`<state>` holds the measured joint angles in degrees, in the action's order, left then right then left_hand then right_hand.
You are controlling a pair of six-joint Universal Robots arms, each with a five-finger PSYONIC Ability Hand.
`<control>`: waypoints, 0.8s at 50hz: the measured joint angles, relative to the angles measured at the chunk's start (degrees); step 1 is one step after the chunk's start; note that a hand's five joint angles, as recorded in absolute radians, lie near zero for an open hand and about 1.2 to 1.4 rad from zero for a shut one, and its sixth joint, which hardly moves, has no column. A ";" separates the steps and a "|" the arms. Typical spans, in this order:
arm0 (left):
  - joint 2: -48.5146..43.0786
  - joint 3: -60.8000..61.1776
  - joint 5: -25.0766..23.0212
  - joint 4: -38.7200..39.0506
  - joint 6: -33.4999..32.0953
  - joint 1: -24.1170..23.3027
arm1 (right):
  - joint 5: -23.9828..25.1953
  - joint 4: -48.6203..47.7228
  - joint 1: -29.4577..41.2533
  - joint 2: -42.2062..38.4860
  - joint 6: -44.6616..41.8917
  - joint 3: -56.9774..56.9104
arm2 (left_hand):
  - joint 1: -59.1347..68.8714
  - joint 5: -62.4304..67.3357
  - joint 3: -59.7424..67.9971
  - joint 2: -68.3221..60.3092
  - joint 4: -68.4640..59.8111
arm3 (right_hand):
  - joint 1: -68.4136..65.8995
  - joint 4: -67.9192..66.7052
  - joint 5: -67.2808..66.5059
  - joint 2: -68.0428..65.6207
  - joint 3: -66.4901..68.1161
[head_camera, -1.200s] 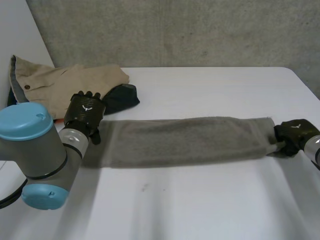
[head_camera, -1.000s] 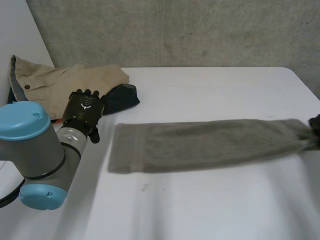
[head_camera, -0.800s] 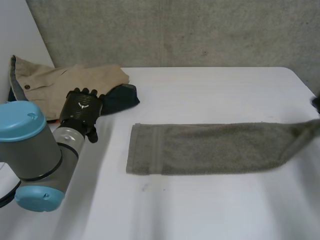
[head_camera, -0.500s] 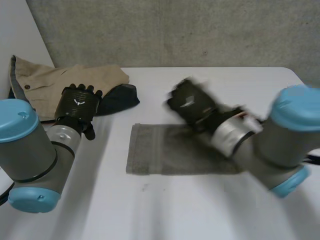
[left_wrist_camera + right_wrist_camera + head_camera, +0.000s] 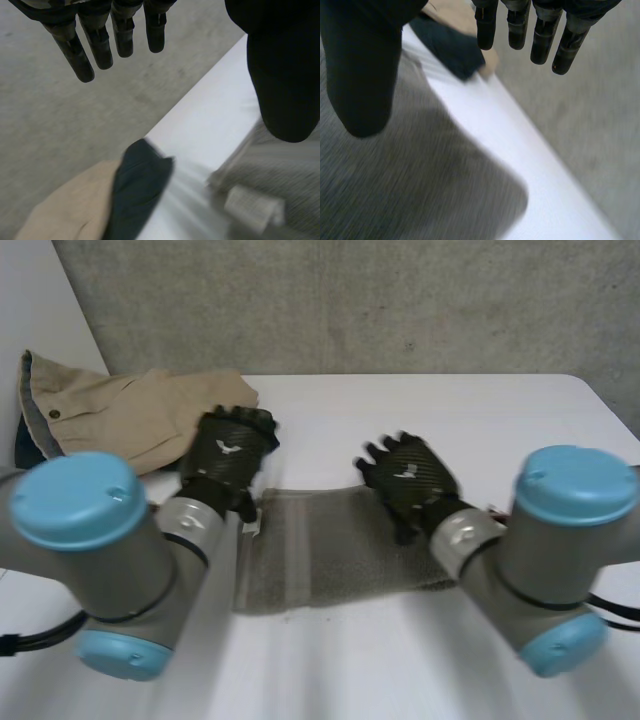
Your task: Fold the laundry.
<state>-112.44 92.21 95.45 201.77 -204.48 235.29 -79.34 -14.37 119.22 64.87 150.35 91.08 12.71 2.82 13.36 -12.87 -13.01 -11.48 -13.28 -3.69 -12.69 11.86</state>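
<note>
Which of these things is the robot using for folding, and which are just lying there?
In the job:
grey towel
left hand, open, by the towel's end
right hand, open, over the towel

Just lying about:
tan garment
dark cloth beside it
Both are heaped at the white table's far corner, perhaps laundry waiting.
</note>
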 measured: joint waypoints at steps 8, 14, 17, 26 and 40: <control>-6.81 -5.13 0.38 -0.43 0.28 -4.96 | 3.20 6.78 -10.81 1.39 3.76 8.30 | -0.05 0.00 0.00 0.00 0.00 | -12.02 -13.32 -12.97 -13.82 14.45; -7.90 -5.81 0.54 -0.69 0.16 -5.58 | 2.94 7.25 -15.91 0.46 -1.90 10.49 | -0.05 0.00 0.00 0.01 0.00 | -39.54 -52.50 -49.98 -53.12 53.96; -7.55 -5.55 0.58 -0.75 0.14 -5.52 | 1.95 6.90 -16.97 0.60 -4.23 10.35 | -0.05 0.00 0.00 0.00 0.00 | -39.77 -54.58 -51.05 -53.66 55.88; -2.38 -4.08 1.27 -1.52 0.42 -3.67 | 0.01 6.48 -10.63 6.53 -6.02 3.85 | -0.05 0.00 0.00 0.00 0.00 | -40.69 -54.80 -51.78 -53.66 55.95; 6.24 0.89 4.56 -2.03 0.94 2.65 | 6.92 1.78 13.53 -2.21 -10.75 -1.94 | -0.05 0.00 0.00 0.00 0.00 | -40.38 -52.06 -50.93 -51.65 53.39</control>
<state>-106.21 93.09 100.01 199.74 -203.54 237.94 -72.41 -12.59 132.75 62.66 139.60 89.14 12.66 2.82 13.36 -12.87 -13.01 -51.86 -65.34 -54.61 -64.34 65.25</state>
